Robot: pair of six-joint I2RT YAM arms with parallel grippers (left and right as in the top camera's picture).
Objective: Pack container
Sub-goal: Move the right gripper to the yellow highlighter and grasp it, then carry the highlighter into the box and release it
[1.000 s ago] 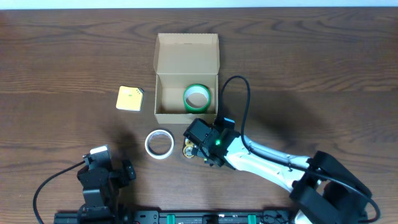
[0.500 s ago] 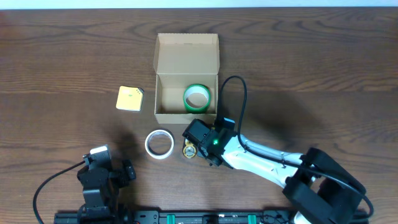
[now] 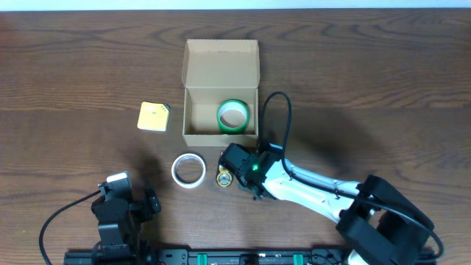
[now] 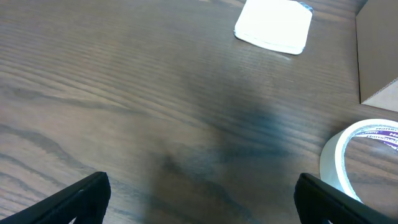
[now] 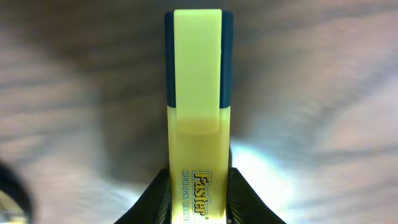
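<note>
The container [image 3: 220, 71], a tan cardboard box with its flap lid open toward the far side, stands at the table's middle, and its corner [image 4: 379, 56] shows in the left wrist view. A green tape roll [image 3: 232, 104] lies inside it. Just in front of the box, my right gripper [image 3: 227, 175] is shut on a yellow highlighter [image 3: 223, 178] on the table. In the right wrist view both fingers [image 5: 155, 199] press the sides of the highlighter [image 5: 198, 112]. My left gripper [image 4: 202, 205] hangs open over bare wood at the front left, with nothing between its fingers.
A white tape roll [image 3: 176, 171] lies left of the highlighter, and it shows again as the white tape roll [image 4: 348, 155] in the left wrist view. A pale-yellow square pad [image 3: 153, 116] lies left of the box. The right arm's black cable [image 3: 283, 110] loops up beside the box.
The right gripper's jaws have closed from wide open onto the highlighter, and its head has shifted slightly toward the front. The left arm has not moved.
</note>
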